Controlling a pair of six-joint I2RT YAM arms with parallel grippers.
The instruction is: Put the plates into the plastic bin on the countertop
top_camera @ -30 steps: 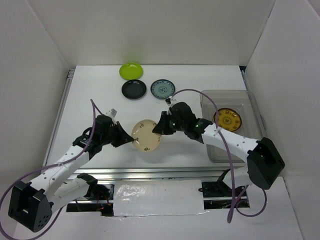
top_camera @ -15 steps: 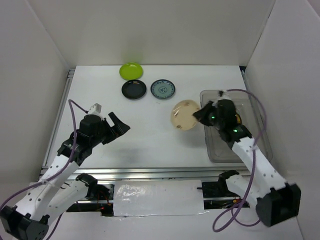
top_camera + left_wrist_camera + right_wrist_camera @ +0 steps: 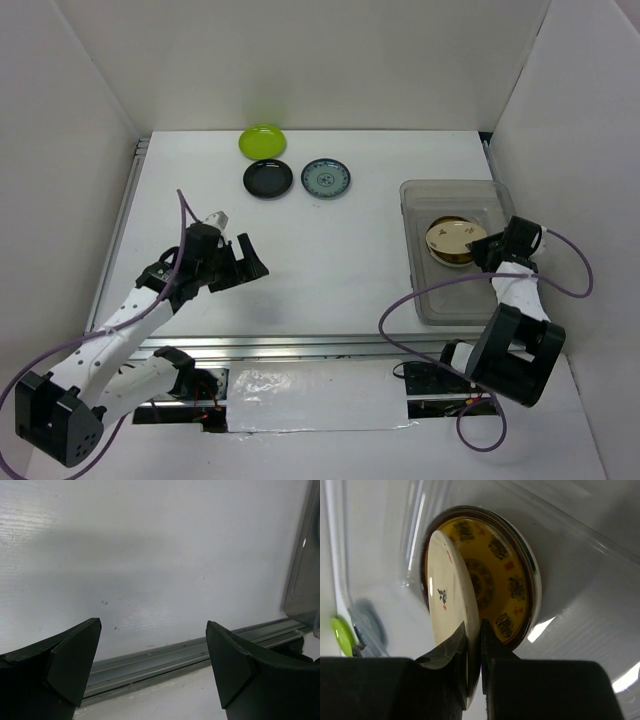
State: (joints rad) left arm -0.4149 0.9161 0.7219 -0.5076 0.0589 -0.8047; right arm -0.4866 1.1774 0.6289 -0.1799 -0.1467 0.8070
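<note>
Top external view is showing the desk [image 3: 350, 260] carrying the plastic bin [image 3: 470, 305] at right. Left hand [image 3: 250, 258] is hovering, jaws wide, holding nothing. Right hand [image 3: 487, 250] is pinching a cream plate [image 3: 455, 238] by its rim, tilted inside the bin over an amber plate [image 3: 505, 595]. Lime green plate [image 3: 262, 141], black plate [image 3: 268, 178] and blue-grey plate [image 3: 326, 178] are lying near the far edge.
</note>
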